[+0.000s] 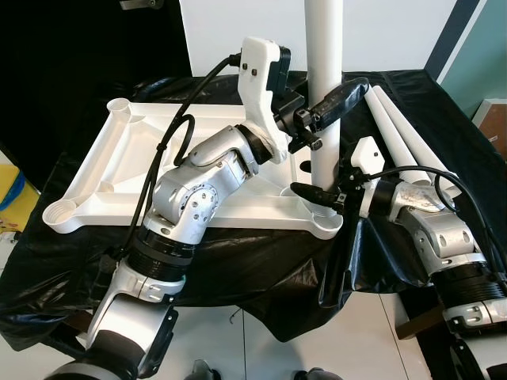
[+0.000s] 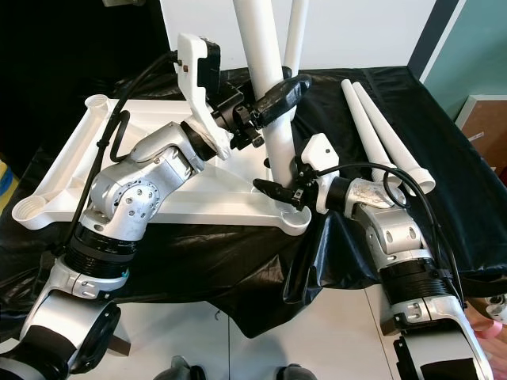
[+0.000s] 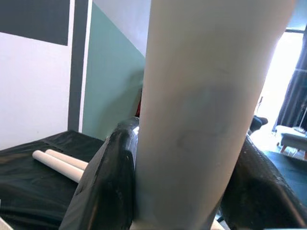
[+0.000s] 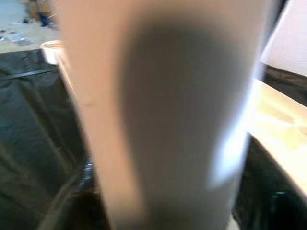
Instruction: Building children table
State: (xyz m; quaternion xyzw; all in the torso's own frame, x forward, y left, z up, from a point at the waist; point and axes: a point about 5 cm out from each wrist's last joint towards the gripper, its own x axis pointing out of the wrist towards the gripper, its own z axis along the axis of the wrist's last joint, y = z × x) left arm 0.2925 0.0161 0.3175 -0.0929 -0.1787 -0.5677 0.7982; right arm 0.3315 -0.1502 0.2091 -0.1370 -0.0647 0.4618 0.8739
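Observation:
The white tabletop (image 1: 103, 170) lies upside down on a table draped in black cloth. A white table leg (image 1: 325, 47) stands upright in its near right corner socket. My left gripper (image 1: 333, 99) is shut on the leg partway up; in the left wrist view its black fingers (image 3: 105, 182) press on both sides of the leg (image 3: 206, 105). My right gripper (image 1: 321, 194) clasps the same leg low down, just above the socket, one finger across the front. In the right wrist view the leg (image 4: 163, 115) stands very close and blurred.
Two spare white legs (image 1: 404, 134) lie side by side on the black cloth (image 1: 261, 269) at the right. Another white leg (image 2: 297, 32) stands upright behind. Open corner sockets (image 1: 120, 105) (image 1: 59, 212) sit on the tabletop's left side. A cardboard box (image 1: 495, 119) is at far right.

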